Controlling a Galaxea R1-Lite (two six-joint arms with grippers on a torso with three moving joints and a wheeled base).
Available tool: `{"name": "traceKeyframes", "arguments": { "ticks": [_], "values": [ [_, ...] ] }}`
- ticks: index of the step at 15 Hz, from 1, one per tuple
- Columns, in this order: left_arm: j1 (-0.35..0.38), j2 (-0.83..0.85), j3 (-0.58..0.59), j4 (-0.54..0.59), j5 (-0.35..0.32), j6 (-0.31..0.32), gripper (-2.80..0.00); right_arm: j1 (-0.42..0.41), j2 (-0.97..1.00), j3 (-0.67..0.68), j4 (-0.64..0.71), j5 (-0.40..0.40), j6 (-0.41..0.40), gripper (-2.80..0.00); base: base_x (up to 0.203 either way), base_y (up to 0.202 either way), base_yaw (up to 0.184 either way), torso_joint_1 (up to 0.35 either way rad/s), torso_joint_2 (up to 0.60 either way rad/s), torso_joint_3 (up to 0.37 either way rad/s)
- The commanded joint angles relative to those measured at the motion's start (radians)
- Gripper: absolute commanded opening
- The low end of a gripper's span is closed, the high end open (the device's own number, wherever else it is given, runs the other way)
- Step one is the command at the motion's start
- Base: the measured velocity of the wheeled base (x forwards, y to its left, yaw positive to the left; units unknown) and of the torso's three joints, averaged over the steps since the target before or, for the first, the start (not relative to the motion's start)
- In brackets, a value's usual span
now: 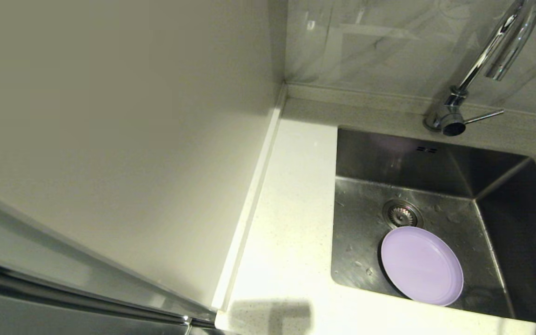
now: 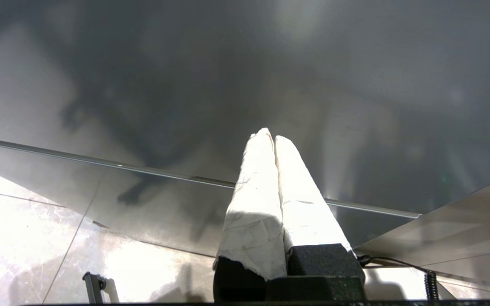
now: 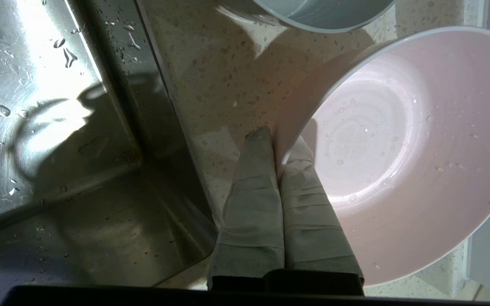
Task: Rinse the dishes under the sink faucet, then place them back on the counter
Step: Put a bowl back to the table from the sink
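One white, finely speckled stone-like bench (image 1: pixel 291 223) runs around one rectangular stainless steel sink (image 1: pixel 365 251); one raised edge strip lines the bench at its nine o'clock side in the head view. The bare bench strip between that edge and the sink rim is narrow but unoccupied there. One tall chrome gooseneck faucet (image 1: pixel 491 51) stands at the sink's twelve o'clock edge, its thin side lever pointing toward three o'clock.

Three dishes show. One flat round lilac plate (image 1: pixel 421 265) lies on the sink floor, touching the round metal drain strainer (image 1: pixel 402 214) at its six o'clock side, with bare wet steel all around it.

In the right wrist view, one small pale pink bowl (image 3: pixel 402 157), tilted and beaded with droplets, sits over the bench just beside the sink's corner. The right hand (image 3: pixel 277 142) is clamped on its rim, one finger inside, one outside. One small pale blue-grey bowl (image 3: pixel 321 15) stands near it on the bench, only partly visible.

The left hand (image 2: pixel 269 138) hangs away from the work, fingers pressed together, holding nothing.
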State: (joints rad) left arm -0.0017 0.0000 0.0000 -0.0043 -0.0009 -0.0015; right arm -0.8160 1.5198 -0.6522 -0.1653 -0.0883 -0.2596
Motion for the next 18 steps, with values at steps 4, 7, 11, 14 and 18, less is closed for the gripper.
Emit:
{"name": "traceKeyframes", "arguments": {
  "ticks": [4,7,11,14,18],
  "values": [
    [0.0,0.0,0.003,0.0,0.0,0.0,-2.8,0.0,-0.003,0.0,0.0,-0.001,-0.001,-2.8,0.0,0.0,0.0,0.0,0.0,0.0],
    [0.0,-0.001,0.003,0.0,0.0,0.0,-2.8,0.0,-0.007,0.005,0.0,-0.001,-0.001,-2.8,0.0,0.0,0.0,0.0,0.0,0.0],
    [0.0,0.0,0.003,0.0,0.001,0.0,-2.8,0.001,-0.014,0.008,0.0,-0.001,0.008,0.0,0.0,0.0,0.0,0.0,0.0,0.0],
    [0.0,0.0,0.003,0.0,0.001,0.0,-2.8,0.001,-0.02,0.008,0.0,-0.001,0.019,0.0,0.0,0.0,0.0,0.0,0.0,0.0],
    [0.0,0.0,0.003,0.0,0.0,0.0,-2.8,0.0,-0.072,0.01,0.0,-0.003,0.016,0.0,0.0,0.0,0.0,0.0,0.0,0.0]
  ]
}}
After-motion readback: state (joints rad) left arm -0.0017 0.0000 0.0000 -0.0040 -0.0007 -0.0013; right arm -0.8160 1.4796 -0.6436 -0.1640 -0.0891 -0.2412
